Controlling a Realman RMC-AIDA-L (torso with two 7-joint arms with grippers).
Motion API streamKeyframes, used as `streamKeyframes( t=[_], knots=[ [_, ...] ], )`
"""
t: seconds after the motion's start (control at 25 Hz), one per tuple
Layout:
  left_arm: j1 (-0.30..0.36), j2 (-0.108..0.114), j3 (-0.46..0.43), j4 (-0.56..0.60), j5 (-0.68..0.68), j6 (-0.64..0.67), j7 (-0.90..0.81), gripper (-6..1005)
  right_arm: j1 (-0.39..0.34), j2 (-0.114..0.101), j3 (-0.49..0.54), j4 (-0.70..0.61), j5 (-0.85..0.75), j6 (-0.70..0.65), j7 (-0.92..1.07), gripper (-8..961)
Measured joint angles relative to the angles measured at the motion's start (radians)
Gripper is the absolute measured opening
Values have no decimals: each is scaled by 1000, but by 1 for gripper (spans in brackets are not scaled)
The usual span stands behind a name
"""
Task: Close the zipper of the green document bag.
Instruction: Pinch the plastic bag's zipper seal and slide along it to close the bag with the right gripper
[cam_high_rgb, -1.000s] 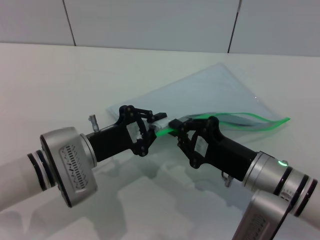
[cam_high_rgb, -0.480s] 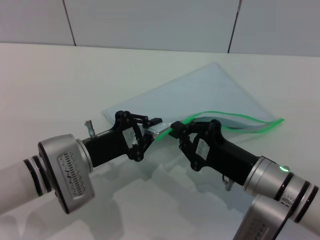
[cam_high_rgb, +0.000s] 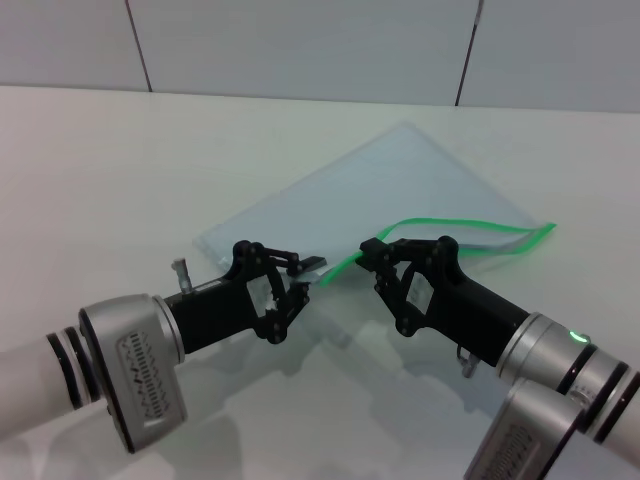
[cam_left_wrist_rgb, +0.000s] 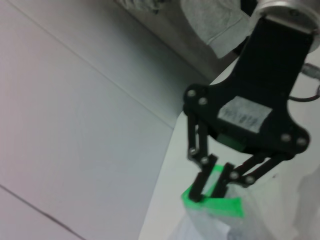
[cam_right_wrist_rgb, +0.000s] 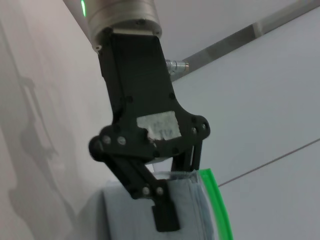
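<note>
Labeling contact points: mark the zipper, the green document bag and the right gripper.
zipper (cam_high_rgb: 470, 226): head view, on the raised green strip right of the grippers.
green document bag (cam_high_rgb: 400, 175): head view, on the flat translucent panel.
right gripper (cam_high_rgb: 374, 250): head view, between its fingertips at the green strip.

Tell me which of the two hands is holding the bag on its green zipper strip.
The right hand: its fingers pinch the green zipper. The left hand holds the corner of the green document bag on the pale end, beside the strip.
</note>
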Motion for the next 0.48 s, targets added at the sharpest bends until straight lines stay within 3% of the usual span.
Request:
streamKeyframes(
  t=[0.48],
  knots=[
    [7,0,-4,-1,-5,1,32,40,-5,-1,8,4,2,38,-1,81]
  ],
)
